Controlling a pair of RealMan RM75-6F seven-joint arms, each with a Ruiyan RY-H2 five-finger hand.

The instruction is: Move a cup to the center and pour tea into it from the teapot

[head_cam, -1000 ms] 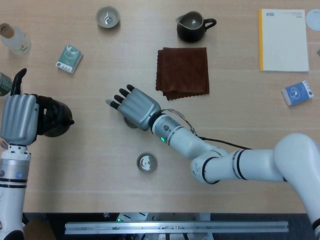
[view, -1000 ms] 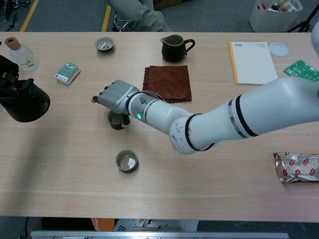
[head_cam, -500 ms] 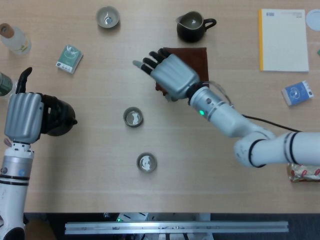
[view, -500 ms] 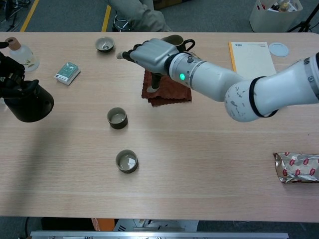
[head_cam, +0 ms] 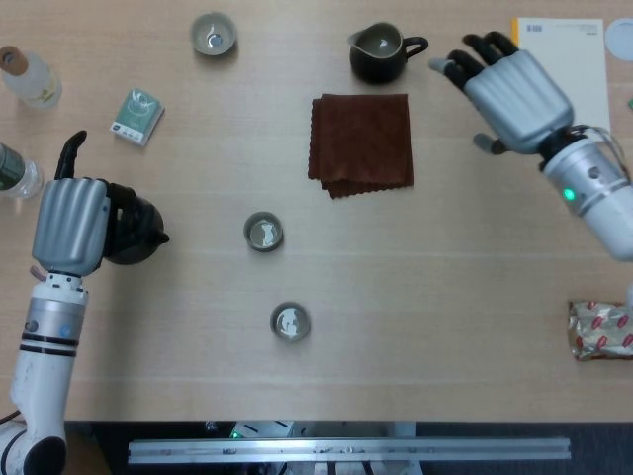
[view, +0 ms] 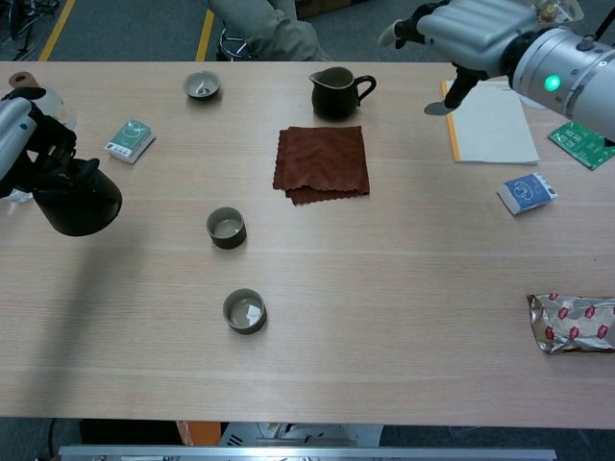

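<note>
Cup (head_cam: 263,233) small, round, dark-glazed, upright, left hand (head_cam: 71,226) gripping teapot (head_cam: 129,230), right hand (head_cam: 514,89) spread empty

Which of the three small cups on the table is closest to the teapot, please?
The middle cup, left of the brown cloth, is closest to the teapot; the others sit at the far edge and nearer the robot.

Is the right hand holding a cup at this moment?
No. The right hand is raised with fingers spread and empty, far from the centre cup.
</note>
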